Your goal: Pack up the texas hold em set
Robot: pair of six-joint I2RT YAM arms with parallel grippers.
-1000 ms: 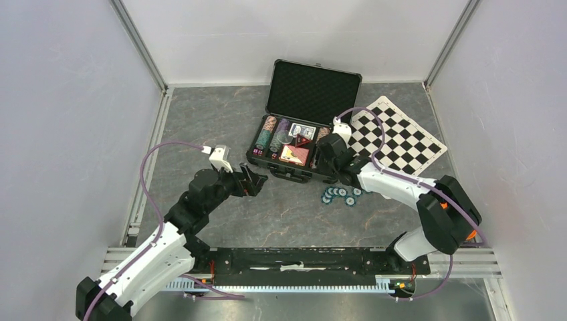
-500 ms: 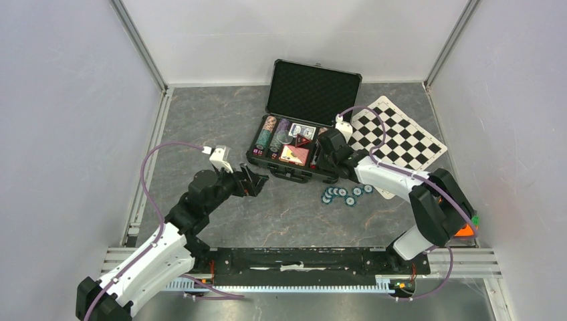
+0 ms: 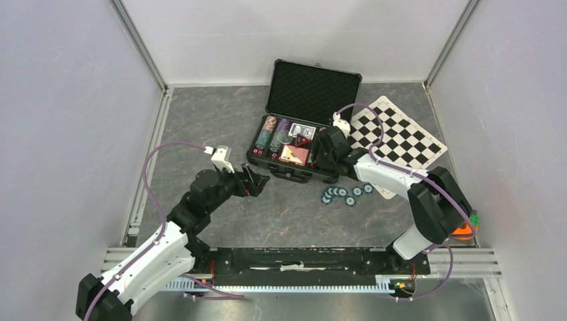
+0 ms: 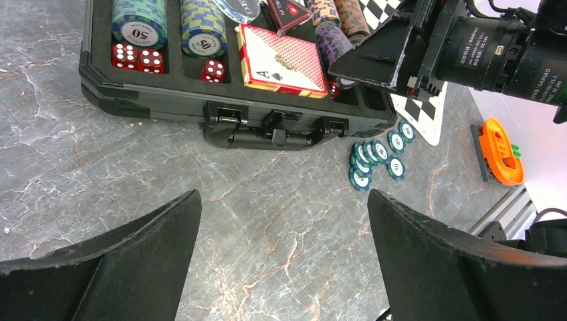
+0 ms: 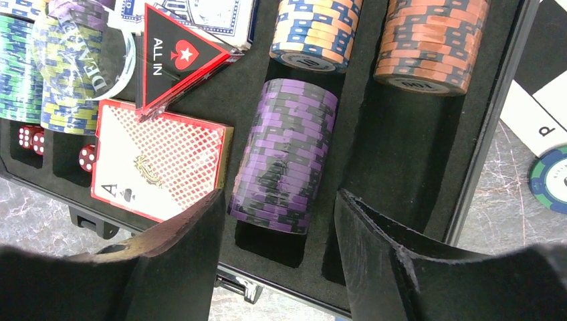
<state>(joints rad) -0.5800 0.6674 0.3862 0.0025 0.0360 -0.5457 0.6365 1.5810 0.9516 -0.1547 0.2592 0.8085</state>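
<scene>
The black case (image 3: 314, 90) lies open at the back, its foam tray (image 5: 394, 154) holding purple chips (image 5: 284, 154), brown chips (image 5: 428, 43), an orange-blue stack (image 5: 314, 30), a red deck (image 5: 160, 160), a blue deck (image 5: 194, 13) and red dice (image 5: 87, 157). My right gripper (image 5: 281, 221) is open and empty just above the near end of the purple stack, over the case's right side (image 3: 325, 155). Several loose teal chips (image 3: 344, 194) lie on the table in front of the case. My left gripper (image 3: 257, 182) is open and empty above the table (image 4: 284, 221), left-front of the case.
A black-and-white chequered mat (image 3: 398, 140) lies right of the case. An orange e-shaped piece (image 4: 501, 150) sits near the right front rail. A black "ALL IN" triangle (image 5: 174, 57) and a clear dealer button (image 5: 100, 63) rest in the tray. Walls enclose the table.
My right gripper has moved a little left and farther over the case's right side. The left arm has barely moved.
</scene>
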